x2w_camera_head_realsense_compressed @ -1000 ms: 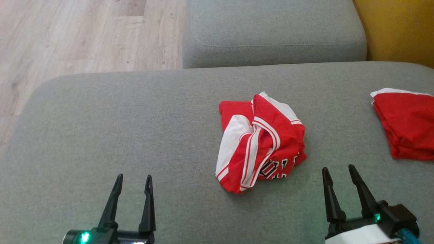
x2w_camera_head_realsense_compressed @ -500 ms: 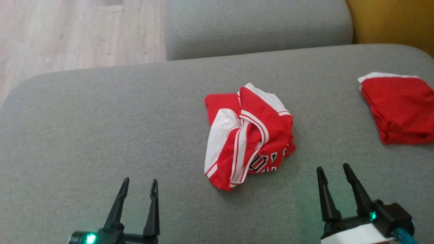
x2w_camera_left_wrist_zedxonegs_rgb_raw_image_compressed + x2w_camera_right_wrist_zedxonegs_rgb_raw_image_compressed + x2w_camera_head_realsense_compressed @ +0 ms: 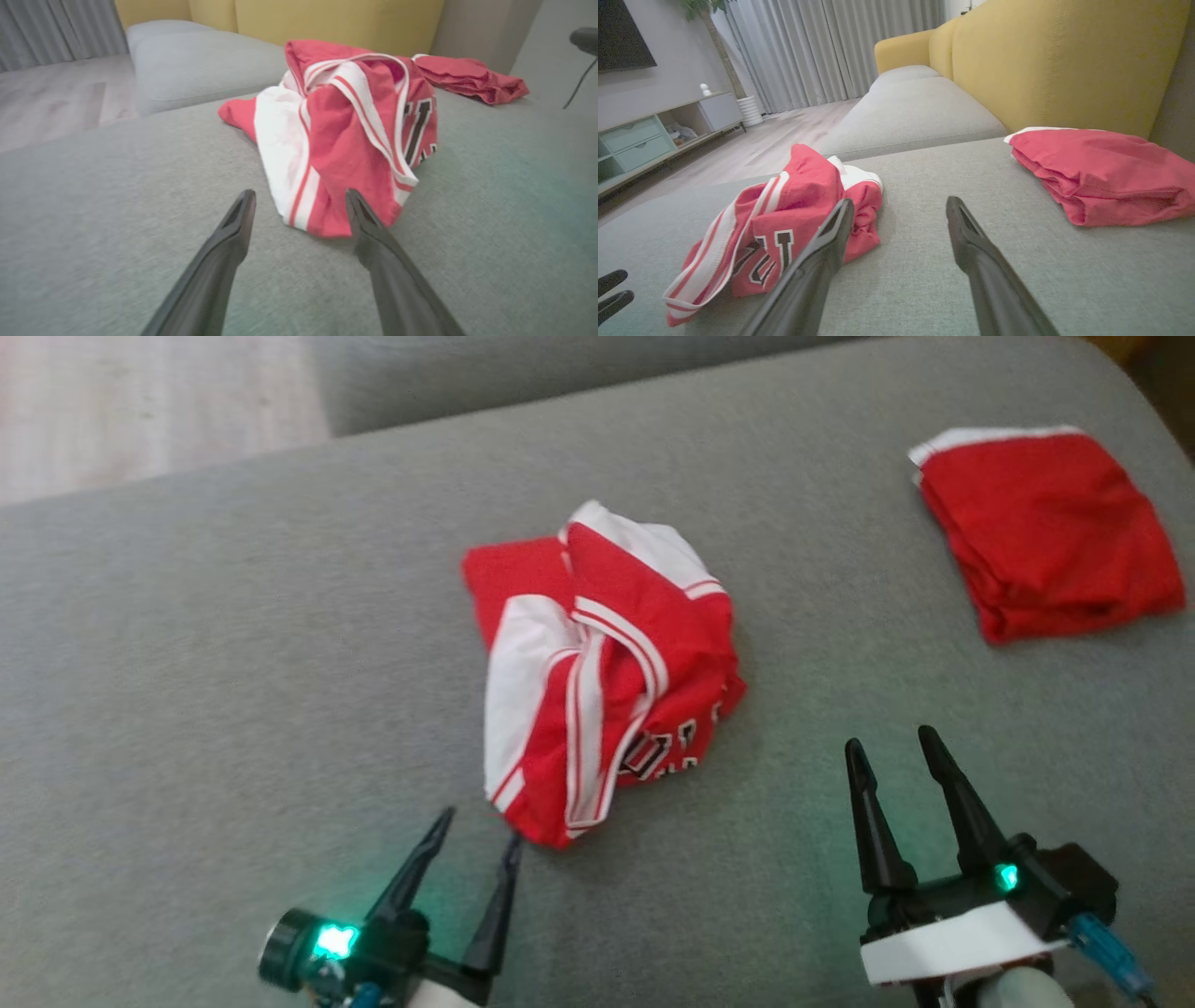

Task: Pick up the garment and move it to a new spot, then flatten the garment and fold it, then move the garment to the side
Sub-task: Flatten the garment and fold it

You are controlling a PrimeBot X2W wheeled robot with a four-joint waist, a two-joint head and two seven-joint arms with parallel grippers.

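Jersey [image 3: 597, 663], crumpled red-and-white cloth, heaps on grey woven cushion [image 3: 233, 663]; left pincer [image 3: 480, 826] and right pincer [image 3: 888, 739] gape wide.

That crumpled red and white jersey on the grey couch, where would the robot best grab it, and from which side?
Probably the near corner of the jersey, where the striped hem lies thin on the cushion and sticks out toward the robot. The open left gripper points at it, so coming in low from the near side looks simplest; the bunched middle is bulkier.
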